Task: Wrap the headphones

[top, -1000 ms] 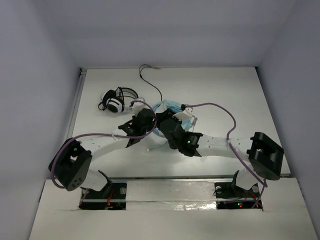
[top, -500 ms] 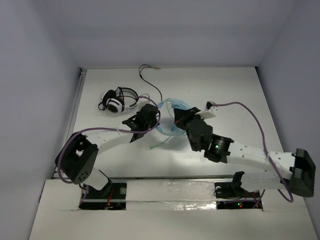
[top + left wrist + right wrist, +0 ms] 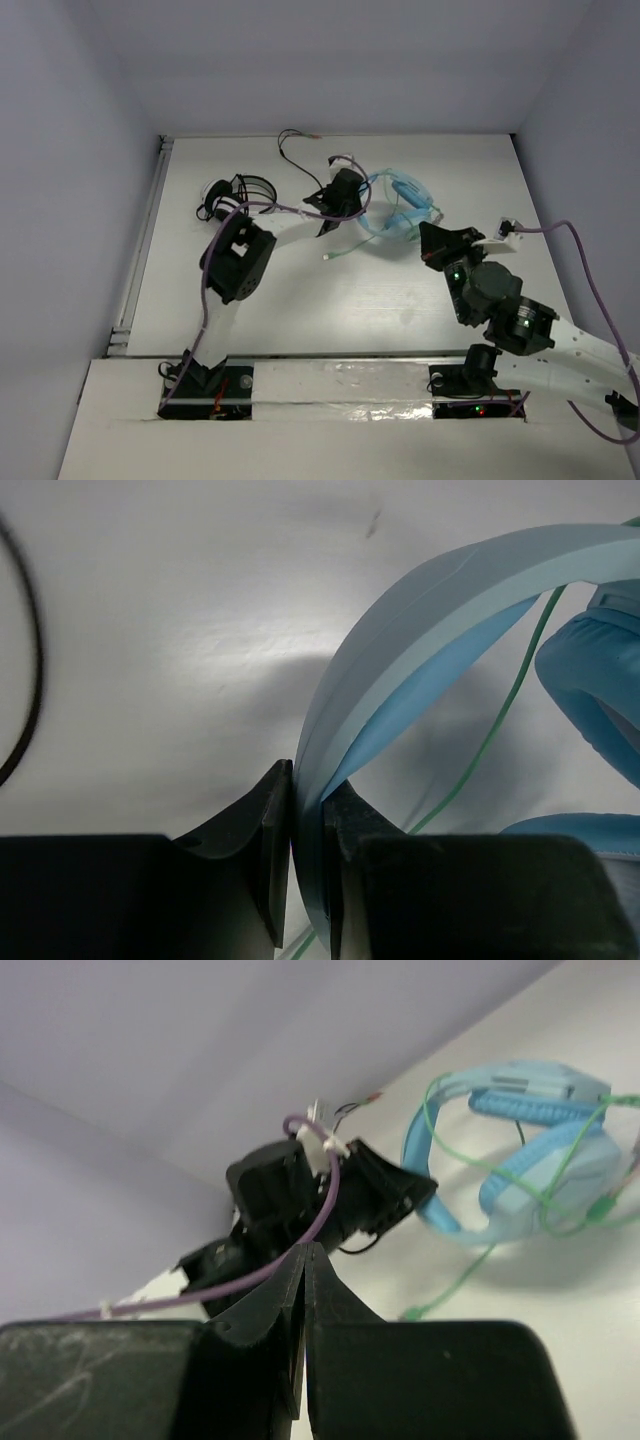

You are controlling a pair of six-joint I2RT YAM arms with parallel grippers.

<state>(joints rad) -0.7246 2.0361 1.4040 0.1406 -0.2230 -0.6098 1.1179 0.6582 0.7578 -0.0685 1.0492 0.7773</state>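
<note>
The light blue headphones [image 3: 403,203] lie at the far middle of the table, with their thin green cable [image 3: 345,247] trailing loose toward the near left. My left gripper [image 3: 360,203] is shut on the wide blue headband [image 3: 430,610], which is pinched between its jaws. In the left wrist view the green cable [image 3: 500,710] runs past a padded cup [image 3: 600,690]. My right gripper [image 3: 425,235] hangs just near-right of the headphones, shut with nothing between its fingers. The right wrist view shows the headphones [image 3: 540,1150] and the left gripper [image 3: 330,1200] ahead of it.
Smaller black-and-white headphones [image 3: 226,201] lie at the far left, and their black cable [image 3: 300,150] loops toward the back wall. White walls close in the table on the left, right and back. The table's near edge runs just ahead of the arm bases.
My left arm swung the headphones up and to the right, away from the near middle. My right arm pulled back to the right, clear of them, and its jaws closed.
</note>
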